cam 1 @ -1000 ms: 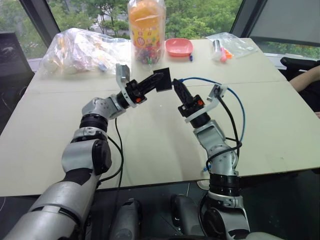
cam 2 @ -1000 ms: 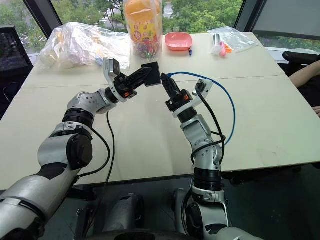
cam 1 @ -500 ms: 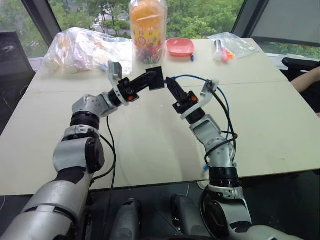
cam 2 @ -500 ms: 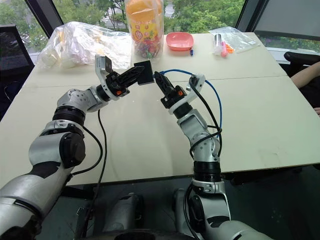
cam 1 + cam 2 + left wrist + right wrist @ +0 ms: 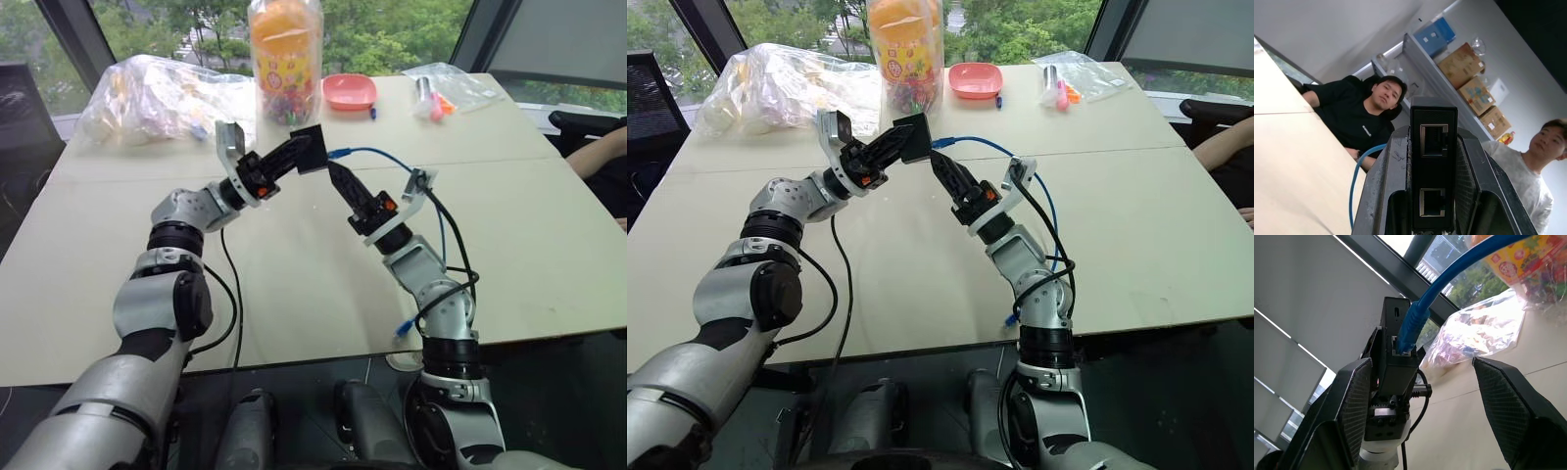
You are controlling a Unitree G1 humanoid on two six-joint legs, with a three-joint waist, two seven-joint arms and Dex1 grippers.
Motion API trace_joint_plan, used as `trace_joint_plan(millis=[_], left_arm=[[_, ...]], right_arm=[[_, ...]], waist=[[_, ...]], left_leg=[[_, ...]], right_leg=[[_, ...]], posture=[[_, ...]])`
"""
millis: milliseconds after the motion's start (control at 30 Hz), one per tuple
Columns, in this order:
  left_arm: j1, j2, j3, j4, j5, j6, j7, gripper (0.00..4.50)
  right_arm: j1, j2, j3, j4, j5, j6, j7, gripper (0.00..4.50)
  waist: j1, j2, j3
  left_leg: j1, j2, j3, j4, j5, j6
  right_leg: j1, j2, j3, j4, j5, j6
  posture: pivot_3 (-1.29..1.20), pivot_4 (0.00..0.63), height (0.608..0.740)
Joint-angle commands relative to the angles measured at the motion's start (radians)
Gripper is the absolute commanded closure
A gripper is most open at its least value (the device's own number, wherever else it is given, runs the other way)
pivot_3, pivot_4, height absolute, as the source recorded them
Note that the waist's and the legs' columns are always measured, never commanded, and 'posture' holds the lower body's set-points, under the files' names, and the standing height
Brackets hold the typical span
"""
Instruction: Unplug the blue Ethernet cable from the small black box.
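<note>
— So, what just changed?
— The right end effector [image 5: 336,174] was pinching the blue Ethernet cable [image 5: 377,153] at its plug a second ago; now its fingers are spread and it grips nothing. The plug still sits in the small black box [image 5: 312,150], which the left end effector [image 5: 294,155] holds clamped above the worktop [image 5: 549,225]. I'd say the unplugging is not done.
— Room to pull?
— Bare worktop from the box toward six o'clock. A jar [image 5: 286,59] stands at twelve, and a person's arm [image 5: 598,157] at the three o'clock edge.
</note>
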Motion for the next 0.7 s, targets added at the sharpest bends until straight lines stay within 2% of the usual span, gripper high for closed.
trace_joint_plan(millis=[33,633,700], left_arm=[[-0.011,0.002,0.000,-0.029,-0.016,0.005,-0.021,3.99],[0.008,-0.001,-0.034,-0.053,-0.011,0.024,-0.045,3.99],[0.009,-0.002,-0.035,-0.054,-0.009,0.023,-0.045,3.99]], right_arm=[[0.001,0.015,0.002,-0.055,0.022,-0.008,0.009,1.09],[-0.010,0.040,0.009,-0.023,-0.020,-0.060,0.002,1.09],[-0.011,0.040,0.014,-0.018,-0.026,-0.061,0.006,1.61]], waist=[[0.001,0.000,0.000],[0.000,0.000,0.000],[0.000,0.000,0.000]], left_leg=[[0.000,0.000,0.000,0.000,0.000,0.000],[0.000,0.000,0.000,0.000,0.000,0.000],[0.000,0.000,0.000,0.000,0.000,0.000]], right_leg=[[0.000,0.000,0.000,0.000,0.000,0.000],[0.000,0.000,0.000,0.000,0.000,0.000],[0.000,0.000,0.000,0.000,0.000,-0.001]], posture=[[0.00,0.150,0.740],[0.00,0.150,0.740],[0.00,0.150,0.740]])
